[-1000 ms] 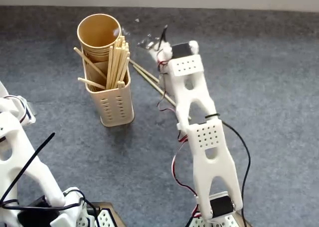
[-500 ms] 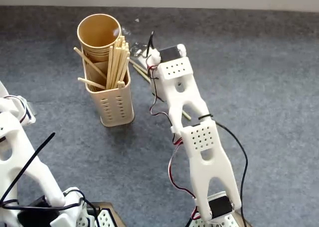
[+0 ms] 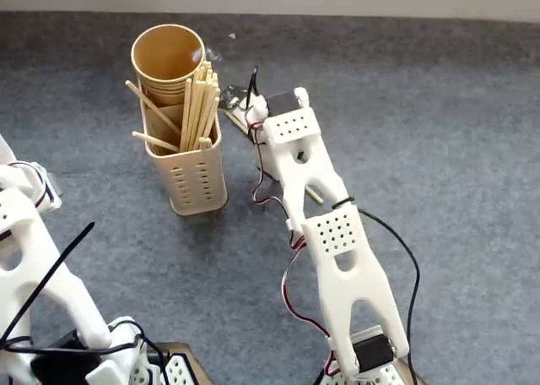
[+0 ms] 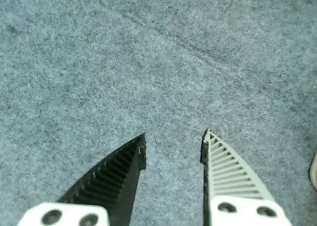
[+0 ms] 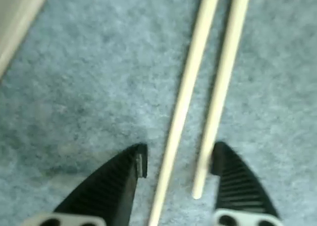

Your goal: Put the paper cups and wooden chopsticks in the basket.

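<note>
No legible txt, labels or nos. on anything here.

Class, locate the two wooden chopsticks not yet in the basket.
The loose chopsticks lie side by side on the carpet, just right of the basket in the high view, under the right arm and between the open fingers of the right gripper.

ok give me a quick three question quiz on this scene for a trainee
1. True or false: the left gripper holds a chopstick.
2. How many loose chopsticks lie between the right gripper's open fingers? A one, B two, C four.
3. Fill in: the paper cup stands in the ___.
Key: 1 false; 2 B; 3 basket.
</note>
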{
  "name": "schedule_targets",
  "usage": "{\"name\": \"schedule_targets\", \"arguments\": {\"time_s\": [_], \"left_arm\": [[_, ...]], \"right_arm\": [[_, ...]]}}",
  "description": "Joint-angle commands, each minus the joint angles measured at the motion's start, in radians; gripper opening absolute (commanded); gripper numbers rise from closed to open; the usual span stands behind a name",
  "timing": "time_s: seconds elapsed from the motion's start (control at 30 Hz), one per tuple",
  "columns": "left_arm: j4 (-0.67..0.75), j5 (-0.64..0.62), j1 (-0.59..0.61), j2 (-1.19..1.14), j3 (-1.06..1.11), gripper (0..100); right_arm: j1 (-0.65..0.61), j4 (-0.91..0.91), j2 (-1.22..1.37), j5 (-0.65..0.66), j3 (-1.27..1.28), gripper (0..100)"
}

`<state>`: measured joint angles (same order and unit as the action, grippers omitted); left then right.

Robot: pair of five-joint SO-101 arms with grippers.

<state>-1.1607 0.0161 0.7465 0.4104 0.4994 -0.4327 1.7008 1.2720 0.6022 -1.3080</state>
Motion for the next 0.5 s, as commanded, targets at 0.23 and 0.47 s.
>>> {"name": "schedule_targets", "arguments": {"time_s": [0.23,0.47], "left_arm": [[-0.003,0.005,-0.018,0.024,-0.008,21],[0.002,0.005,-0.018,0.024,-0.010,21]], "right_arm": [[0.093,0.064,0.008,-0.048,-0.397,0.5],[0.136,0.065,-0.245,-0.245,-0.441,0.5]]}}
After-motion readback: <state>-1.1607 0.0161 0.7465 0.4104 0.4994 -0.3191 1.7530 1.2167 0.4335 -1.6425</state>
